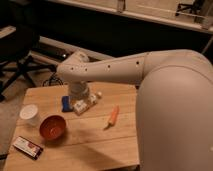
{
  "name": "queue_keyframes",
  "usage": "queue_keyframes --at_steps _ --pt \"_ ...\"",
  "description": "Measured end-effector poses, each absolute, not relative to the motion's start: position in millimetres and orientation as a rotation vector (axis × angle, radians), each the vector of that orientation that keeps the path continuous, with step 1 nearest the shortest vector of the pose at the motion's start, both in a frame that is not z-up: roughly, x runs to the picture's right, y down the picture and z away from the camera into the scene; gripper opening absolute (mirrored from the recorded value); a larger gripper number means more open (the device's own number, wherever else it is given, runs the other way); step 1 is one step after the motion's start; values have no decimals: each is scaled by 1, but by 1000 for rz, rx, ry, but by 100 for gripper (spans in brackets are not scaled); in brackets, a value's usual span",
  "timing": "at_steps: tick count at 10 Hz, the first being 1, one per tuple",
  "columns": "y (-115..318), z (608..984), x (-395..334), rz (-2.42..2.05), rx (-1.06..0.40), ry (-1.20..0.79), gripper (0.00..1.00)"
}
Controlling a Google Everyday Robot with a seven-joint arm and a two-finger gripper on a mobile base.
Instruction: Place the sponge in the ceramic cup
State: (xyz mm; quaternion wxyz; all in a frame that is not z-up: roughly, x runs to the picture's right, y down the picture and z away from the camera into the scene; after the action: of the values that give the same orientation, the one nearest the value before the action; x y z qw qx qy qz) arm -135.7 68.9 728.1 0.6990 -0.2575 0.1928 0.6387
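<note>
The dark-blue sponge (66,103) lies on the wooden table (90,145), left of centre. My gripper (84,104) hangs at the end of the white arm just to the right of the sponge, well above the table. The white ceramic cup (29,114) stands upright near the table's left edge, a short way left and forward of the sponge. The arm covers the table surface behind the gripper.
A red-orange bowl (52,127) sits in front of the cup. A flat black-and-white box (27,147) lies at the front left corner. An orange carrot (113,116) rests right of centre. A dark office chair (17,55) stands beyond the table's left side.
</note>
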Motion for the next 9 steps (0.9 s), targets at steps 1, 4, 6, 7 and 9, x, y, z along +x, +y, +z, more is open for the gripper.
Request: queue_keyframes --at_steps 1,4,6,7,9 --pt "59 736 -142 1424 -566 416 65" --pt "24 767 -169 1408 -512 390 65" --pt "10 790 -196 1374 -452 391 65" --pt "7 799 -205 1362 -436 393 65" --pt "8 822 -226 1338 -439 391 65"
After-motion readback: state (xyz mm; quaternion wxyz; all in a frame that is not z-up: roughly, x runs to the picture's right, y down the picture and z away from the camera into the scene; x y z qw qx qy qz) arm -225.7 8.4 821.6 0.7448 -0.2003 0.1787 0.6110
